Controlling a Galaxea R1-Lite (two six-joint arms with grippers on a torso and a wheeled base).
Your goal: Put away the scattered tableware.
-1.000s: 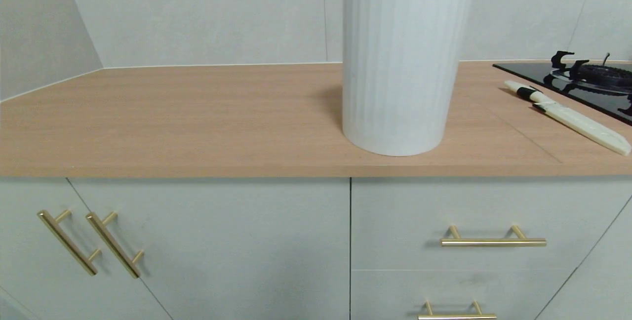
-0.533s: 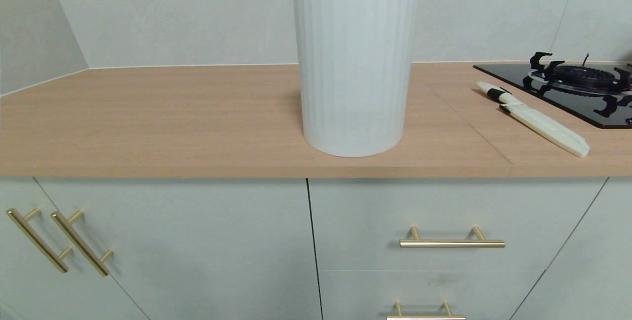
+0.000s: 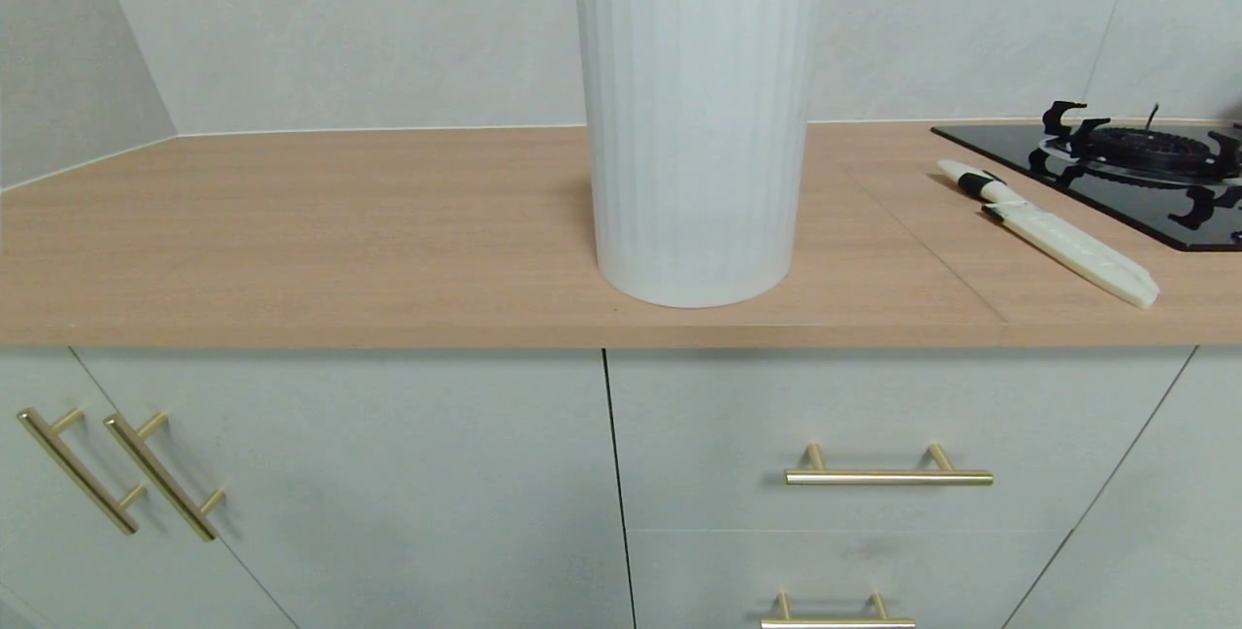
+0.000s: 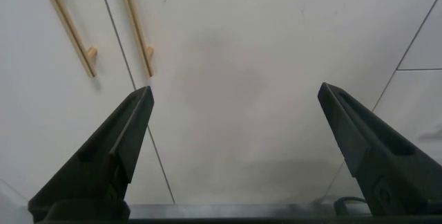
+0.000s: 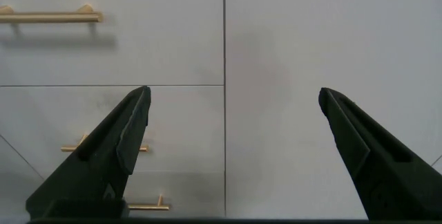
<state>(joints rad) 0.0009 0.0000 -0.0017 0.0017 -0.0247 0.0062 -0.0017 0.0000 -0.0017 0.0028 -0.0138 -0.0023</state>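
A tall white ribbed container [image 3: 694, 119] stands upright on the wooden countertop [image 3: 291, 221], near its front edge. A white knife with a black band [image 3: 1053, 233] lies flat on the counter to the right, beside the stove. My left gripper [image 4: 235, 99] is open and faces the grey cabinet doors with nothing between its fingers. My right gripper [image 5: 235, 99] is open too, facing the drawer fronts, and holds nothing.
A black gas hob with a burner grate [image 3: 1135, 163] sits at the counter's far right. Below the counter are grey cabinet doors with gold handles [image 3: 116, 474] and drawers with gold bar handles [image 3: 888, 476]. Tiled walls close the back and left.
The head camera turned right over the first half second, so the whole scene shifted left in the picture. Since then nothing has moved.
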